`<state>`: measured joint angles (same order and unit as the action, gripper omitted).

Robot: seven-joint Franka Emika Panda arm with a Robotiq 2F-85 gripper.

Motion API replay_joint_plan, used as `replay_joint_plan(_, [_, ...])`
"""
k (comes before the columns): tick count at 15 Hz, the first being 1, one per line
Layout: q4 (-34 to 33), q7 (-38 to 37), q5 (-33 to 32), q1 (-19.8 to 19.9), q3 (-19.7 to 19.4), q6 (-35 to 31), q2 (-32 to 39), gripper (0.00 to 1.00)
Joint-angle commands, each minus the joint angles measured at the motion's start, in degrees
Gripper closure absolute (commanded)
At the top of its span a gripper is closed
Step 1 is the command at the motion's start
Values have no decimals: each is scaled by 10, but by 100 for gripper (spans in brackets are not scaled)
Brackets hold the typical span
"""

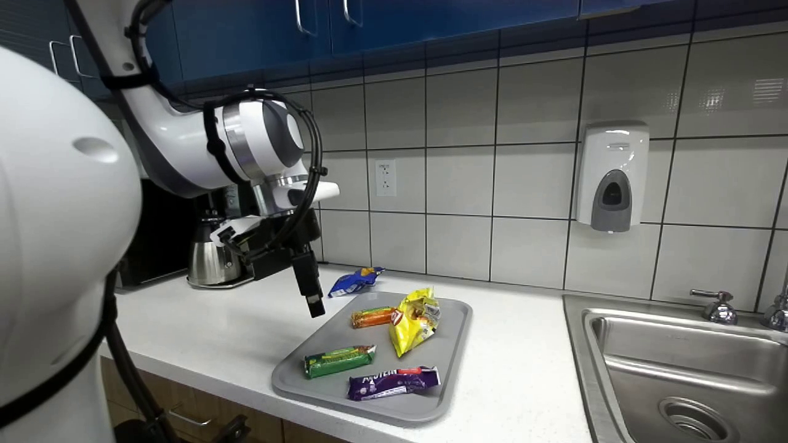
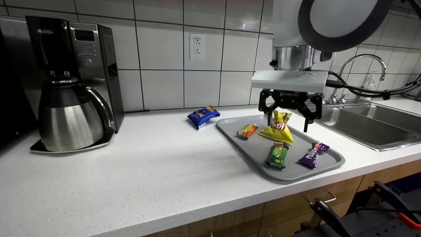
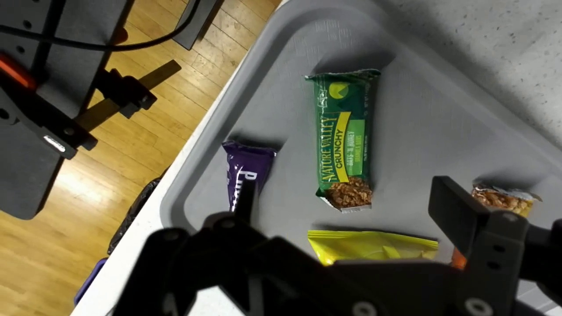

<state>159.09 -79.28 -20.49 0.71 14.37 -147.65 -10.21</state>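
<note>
My gripper (image 2: 288, 127) hangs above the grey tray (image 2: 243, 144) with its jaws wide apart and nothing between them. Seen in the wrist view, a green granola bar (image 3: 344, 136) lies just ahead of the gap, torn-looking end toward me. A yellow chip bag (image 3: 373, 243) sits below the jaws, partly hidden by the gripper body. The purple wrapped bar (image 3: 251, 164) is partly covered by the left finger. Behind the right finger (image 3: 459, 210) an orange-wrapped bar (image 1: 372, 317) is mostly hidden; both exterior views show it whole or nearly so.
Off the tray, near the tiled wall, lies a blue snack bag (image 2: 203, 117). A coffee maker with a steel carafe (image 2: 70, 115) stands on the counter. The sink (image 1: 689, 375) borders the counter beyond the tray. A soap dispenser (image 1: 614, 175) is mounted on the wall.
</note>
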Motion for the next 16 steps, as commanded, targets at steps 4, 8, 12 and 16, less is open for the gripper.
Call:
replay_joint_plan(4, [0, -92, -55, 1, -8, -19, 42, 0])
replay_joint_plan(8, [0, -134, -95, -1, -26, -37, 69, 0])
replay_joint_plan(12, [0, -161, -135, 10, -35, -60, 95, 0])
replay_joint_plan(16, [-11, -189, -173, 7, -47, -80, 125, 0])
